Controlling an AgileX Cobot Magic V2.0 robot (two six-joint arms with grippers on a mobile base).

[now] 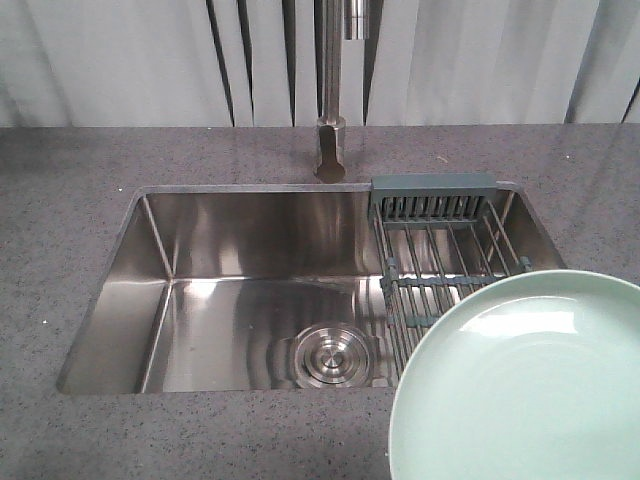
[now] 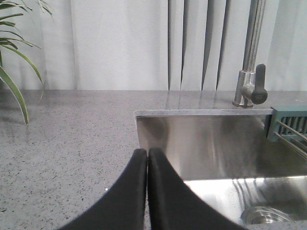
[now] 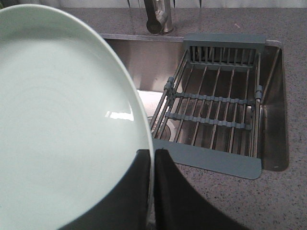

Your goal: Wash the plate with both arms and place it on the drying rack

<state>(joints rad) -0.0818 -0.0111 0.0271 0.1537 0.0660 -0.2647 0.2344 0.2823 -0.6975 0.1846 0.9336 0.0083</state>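
We see the plate point(image 3: 62, 120) caught by its rim between the two black fingers of the right gripper point(image 3: 153, 160), which is clamped onto it at the plate's lower edge in the right wrist view. The plate is pale mint green and plain, its hollow face turned toward the cameras with a bright glint on it. In the front view it fills the lower right corner, hiding the near end of the rack point(image 1: 440, 245) and the front right corner of the sink point(image 1: 250, 225). We cannot tell how high it sits above the counter point(image 1: 60, 200). The rack lies across the right end of the sink, its steel rods running front to back, one grey-blue end piece against the back rim and the other on the front rim. The round drain point(image 1: 330, 358) sits in the sink floor just left of the rack. The faucet point(image 1: 331, 140) stands on the counter behind the sink, near the rack's back left corner. The left gripper point(image 2: 147, 155) has its two fingers pressed together with nothing between them, and it hangs over the grey counter by the sink's left rim, well apart from the plate. A green plant point(image 2: 14, 91) shows at the far left of that view
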